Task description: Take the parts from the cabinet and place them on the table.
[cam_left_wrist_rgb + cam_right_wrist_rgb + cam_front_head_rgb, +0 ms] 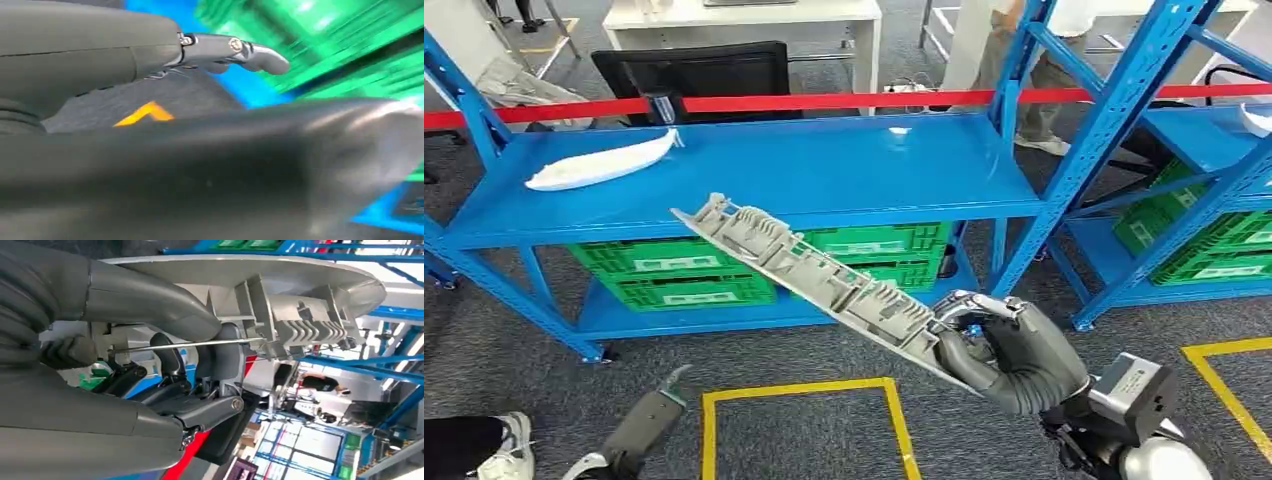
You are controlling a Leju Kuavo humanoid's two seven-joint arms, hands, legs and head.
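Right hand: the dark grey right hand point(1009, 355) grips one end of a long grey ribbed plastic trim part point(809, 265), fingers wrapped around its edge; in the right wrist view the hand point(125, 370) closes around the part point(280, 300) from both sides.
Held part: it slants up and away from the hand toward the left, in the air in front of the blue metal shelving rack point(824, 170), not touching the shelf.
Second part: a white curved plastic part point(604, 163) lies on the left of the rack's upper shelf, well apart from the held one.
Left hand: the left hand point(646, 418) hangs low by the floor near a yellow taped square point(804, 390); the left wrist view is blurred, fingers point(235, 50) extended with nothing between them.
Below the shelf: green plastic crates point(679, 272) sit on the lower level.
Behind: a red barrier tape point(824, 101) runs across; a person's legs point(1034, 80) stand beyond it.
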